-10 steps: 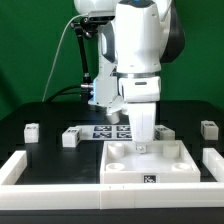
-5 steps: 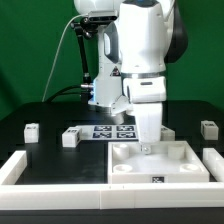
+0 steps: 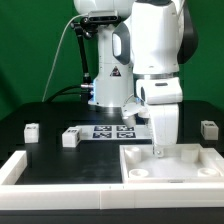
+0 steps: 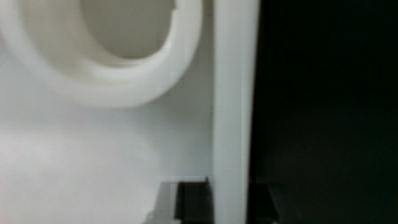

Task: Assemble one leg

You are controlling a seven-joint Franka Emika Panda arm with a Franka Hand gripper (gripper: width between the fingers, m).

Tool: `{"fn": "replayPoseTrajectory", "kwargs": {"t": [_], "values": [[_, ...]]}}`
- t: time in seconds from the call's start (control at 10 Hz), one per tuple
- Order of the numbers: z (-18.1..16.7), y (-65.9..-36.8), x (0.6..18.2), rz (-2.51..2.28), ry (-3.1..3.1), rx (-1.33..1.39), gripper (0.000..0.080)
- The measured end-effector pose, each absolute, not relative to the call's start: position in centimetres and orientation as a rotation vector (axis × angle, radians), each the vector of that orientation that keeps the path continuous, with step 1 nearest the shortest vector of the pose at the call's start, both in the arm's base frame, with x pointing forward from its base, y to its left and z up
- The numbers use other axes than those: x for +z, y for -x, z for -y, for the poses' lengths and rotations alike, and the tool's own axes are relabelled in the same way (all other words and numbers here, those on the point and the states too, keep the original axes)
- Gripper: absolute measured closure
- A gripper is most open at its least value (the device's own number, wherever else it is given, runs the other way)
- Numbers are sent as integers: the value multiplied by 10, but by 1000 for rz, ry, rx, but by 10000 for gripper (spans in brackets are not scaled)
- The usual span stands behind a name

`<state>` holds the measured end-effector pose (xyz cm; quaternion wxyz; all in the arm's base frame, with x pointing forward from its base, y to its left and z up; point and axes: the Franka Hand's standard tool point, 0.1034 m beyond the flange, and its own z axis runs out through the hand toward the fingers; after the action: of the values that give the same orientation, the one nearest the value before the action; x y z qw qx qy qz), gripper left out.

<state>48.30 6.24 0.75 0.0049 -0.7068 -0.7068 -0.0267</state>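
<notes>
My gripper (image 3: 158, 150) is shut on the far rim of the large white tabletop (image 3: 185, 166), which lies flat at the exterior view's front right. In the wrist view my two dark fingers (image 4: 192, 202) straddle the tabletop's thin edge wall (image 4: 231, 100), with my gripper (image 4: 228, 196) closed on it; a round corner socket (image 4: 107, 40) shows beside it. Three small white legs with tags lie loose on the black table: one at the far left (image 3: 31, 130), one left of centre (image 3: 70, 138), one at the far right (image 3: 208, 129).
The marker board (image 3: 108, 131) lies behind the tabletop near the arm's base. A white raised border (image 3: 22, 168) runs along the table's front and left side, and the tabletop sits against its front part (image 3: 70, 190).
My arm has moved toward the exterior view's right, dragging the tabletop along the front border with it. The loose legs have not moved.
</notes>
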Motion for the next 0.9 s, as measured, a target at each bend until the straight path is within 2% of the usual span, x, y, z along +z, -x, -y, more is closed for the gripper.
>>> {"fn": "replayPoseTrajectory", "kwargs": {"t": [0.6,0.7,0.9], "values": [[-62,-491,8,2202,2226,-79,745],[-62,-491,8,2201,2226,-79,641],[-62,-491,7,2201,2227,-79,365]]}}
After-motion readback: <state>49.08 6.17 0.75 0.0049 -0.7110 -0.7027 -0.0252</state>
